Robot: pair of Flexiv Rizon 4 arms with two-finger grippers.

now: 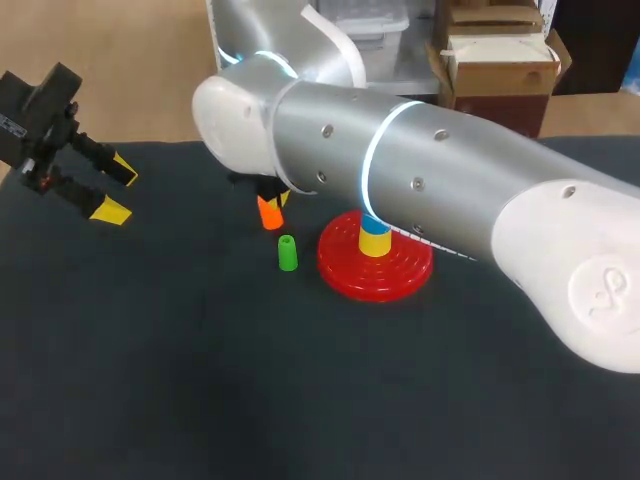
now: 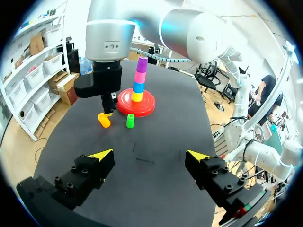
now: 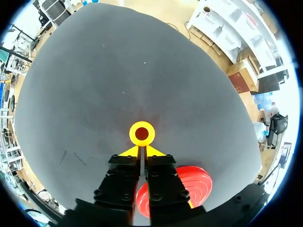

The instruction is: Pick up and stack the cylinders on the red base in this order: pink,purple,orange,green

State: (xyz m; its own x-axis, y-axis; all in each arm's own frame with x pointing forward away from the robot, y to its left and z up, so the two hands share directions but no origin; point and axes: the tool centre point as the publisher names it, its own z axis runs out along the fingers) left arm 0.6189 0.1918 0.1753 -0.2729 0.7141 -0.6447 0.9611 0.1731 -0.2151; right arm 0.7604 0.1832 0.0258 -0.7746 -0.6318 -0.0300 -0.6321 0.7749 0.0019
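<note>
**A:** Where's the orange cylinder [image 3: 141, 134]?

**B:** On the table [image 1: 200, 380], just ahead of the right end effector [image 3: 141, 151]. The right wrist view sees it end-on. The fingers [image 3: 131, 152] are pressed almost together and have hold of nothing.

**A:** Is that the hazard?

**B:** I think so. If it came down closed, the tips would strike the rim and knock the cylinder over. It could then roll into the green cylinder [image 1: 287, 252] near it (that one goes on last). The fingers need to spread first.

**A:** And the stack?

**B:** A yellow cylinder [image 2: 137, 96], a blue cylinder [image 2: 138, 87], the pink cylinder [image 2: 139, 77] and the purple cylinder [image 2: 142, 63] stand on the red base [image 2: 147, 108]. It's tall and narrow, and the right arm [image 1: 420, 170] passes over it in the head view. A careless swing or an off-centre placement could topple it.

**A:** What about the left end effector [image 2: 147, 156]?

**B:** It's wide open and empty, well apart from everything.
</note>
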